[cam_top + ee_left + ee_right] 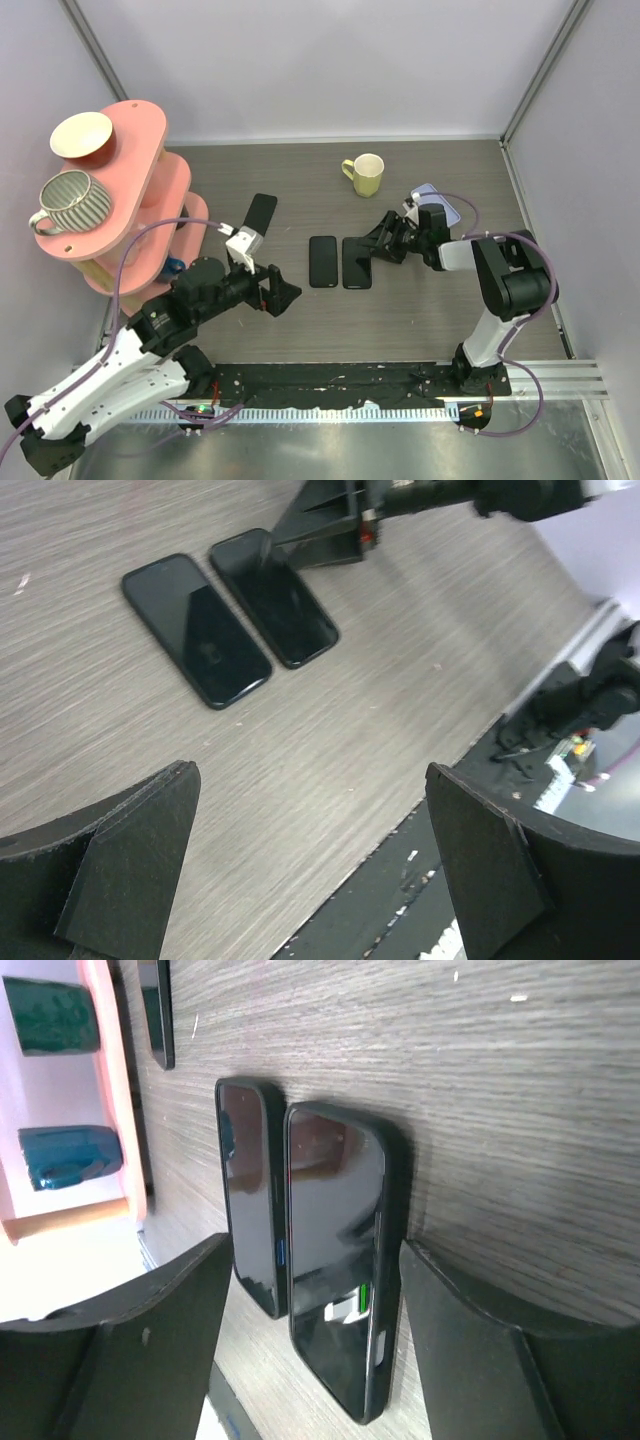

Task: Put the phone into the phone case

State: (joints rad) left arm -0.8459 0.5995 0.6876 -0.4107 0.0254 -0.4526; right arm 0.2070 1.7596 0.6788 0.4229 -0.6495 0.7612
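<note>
Mid-table point(420, 310), on grey wood grain, the glossy phone point(335, 1260) lies out of its phone case, with a bare black phone point(250, 1200) just beside it on the left. The right gripper point(315, 1250) straddles it with jaws parted, and the left gripper point(310, 780) gapes wide.

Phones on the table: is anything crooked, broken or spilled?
Nothing looks broken or spilled. The black phone and its black twin lie flat, side by side, straight. Only a third black slab lies slanted, apart from them, nearer the pink shelf.

Yellow mug point(365, 174), pink tiered stand point(140, 190), striped cup point(72, 200), bowl point(82, 137)
</note>
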